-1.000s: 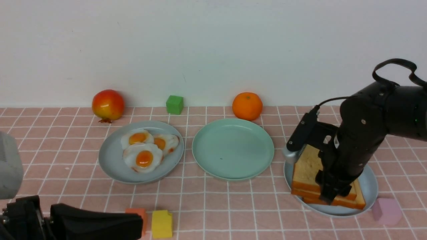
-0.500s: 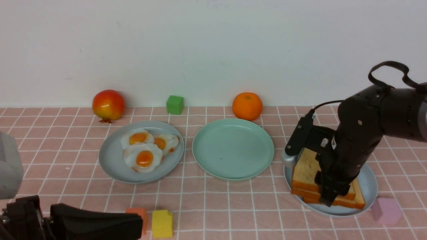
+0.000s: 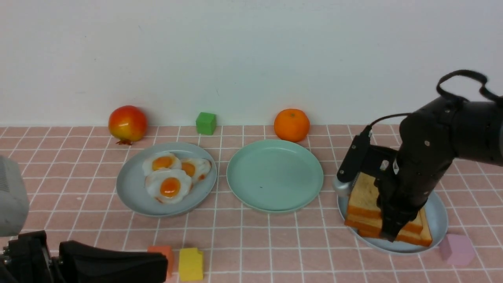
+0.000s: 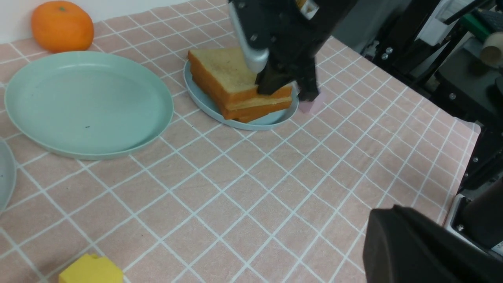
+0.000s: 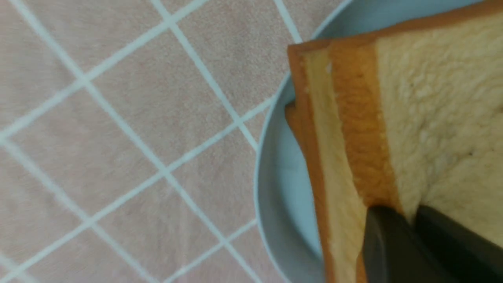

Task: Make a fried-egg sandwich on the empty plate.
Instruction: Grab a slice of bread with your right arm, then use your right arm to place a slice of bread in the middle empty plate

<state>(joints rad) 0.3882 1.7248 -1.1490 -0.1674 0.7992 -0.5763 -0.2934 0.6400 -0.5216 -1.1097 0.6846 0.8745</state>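
Here the right gripper (image 3: 393, 230) is clamped on the top toast slice (image 3: 363, 194) of a stack on the grey-blue plate (image 3: 438, 220) at the right of the tabletop (image 3: 275, 243). In the right wrist view its two dark fingers (image 5: 387, 247) sit close together on that slice's crust edge, and the slice lies askew over the slices beneath.

The mint-green plate (image 3: 275, 175) stands bare at the middle of the tabletop, just in front of an orange (image 3: 291, 125). It lies between the toast plate and a second grey-blue plate (image 3: 131, 192), which carries three fried eggs (image 3: 169, 186).

The left gripper (image 3: 157, 267) hangs well above the tabletop at the near left, closed on nothing, with a yellow block (image 3: 190, 263) just beside it. A pink block (image 3: 456, 248) sits beside the toast plate. A pomegranate (image 3: 127, 123) and a green cube (image 3: 206, 123) stand by the wall.
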